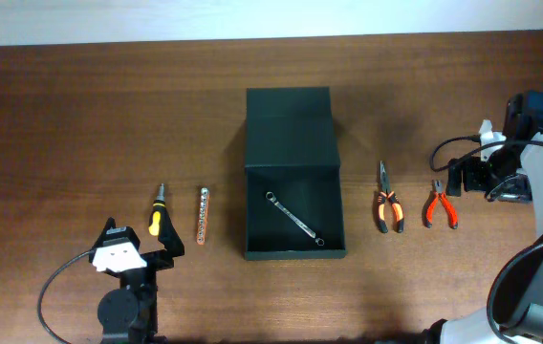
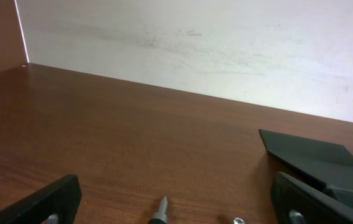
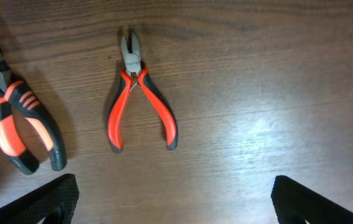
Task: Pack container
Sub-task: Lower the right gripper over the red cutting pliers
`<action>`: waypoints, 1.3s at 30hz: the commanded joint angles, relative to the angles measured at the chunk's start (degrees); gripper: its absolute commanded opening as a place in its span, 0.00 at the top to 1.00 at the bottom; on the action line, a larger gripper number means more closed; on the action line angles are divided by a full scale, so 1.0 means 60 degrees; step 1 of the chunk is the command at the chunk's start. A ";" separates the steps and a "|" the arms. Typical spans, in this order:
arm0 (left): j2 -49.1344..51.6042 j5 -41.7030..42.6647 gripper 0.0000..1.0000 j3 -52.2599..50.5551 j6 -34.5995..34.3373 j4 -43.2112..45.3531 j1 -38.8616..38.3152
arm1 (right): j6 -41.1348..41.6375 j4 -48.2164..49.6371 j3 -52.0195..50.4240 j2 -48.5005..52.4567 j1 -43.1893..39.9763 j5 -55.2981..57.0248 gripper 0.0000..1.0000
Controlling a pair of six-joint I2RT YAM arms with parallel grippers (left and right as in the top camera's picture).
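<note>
The dark green-black container (image 1: 293, 250) stands open mid-table, its flap lid (image 1: 289, 128) folded back; a silver wrench (image 1: 293, 219) lies inside. Its lid edge shows in the left wrist view (image 2: 313, 155). A yellow-and-black screwdriver (image 1: 157, 214) and an orange bit strip (image 1: 203, 214) lie left of it. Long-nose pliers (image 1: 387, 201) and small red cutters (image 1: 439, 204) lie to its right. My left gripper (image 1: 147, 250) is open, just in front of the screwdriver, whose tip shows between the fingers (image 2: 161, 209). My right gripper (image 1: 470, 178) is open, near the cutters (image 3: 139, 93) and the pliers (image 3: 15, 118).
The brown wooden table (image 1: 80, 115) ends at a white wall (image 2: 195, 43) at the back. Cables run from both arms over the table's near corners.
</note>
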 commanded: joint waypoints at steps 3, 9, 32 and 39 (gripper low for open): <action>-0.0073 0.0036 0.01 -0.0036 -0.0044 -0.0007 0.0047 | -0.1985 0.0339 -0.0011 0.0091 -0.0047 0.0142 0.01; -0.0073 0.0036 0.01 -0.0036 -0.0044 -0.0007 0.0051 | -0.2135 0.0459 -0.0142 0.0597 -0.0047 0.0084 0.01; -0.0073 0.0036 0.01 -0.0036 -0.0044 -0.0007 0.0047 | -0.2106 0.1424 -0.0962 0.1144 -0.1122 -0.0233 0.01; -0.0073 0.0036 0.01 -0.0036 -0.0044 -0.0007 0.0047 | -0.2113 0.1428 -0.0976 0.1191 -0.1067 -0.0328 0.01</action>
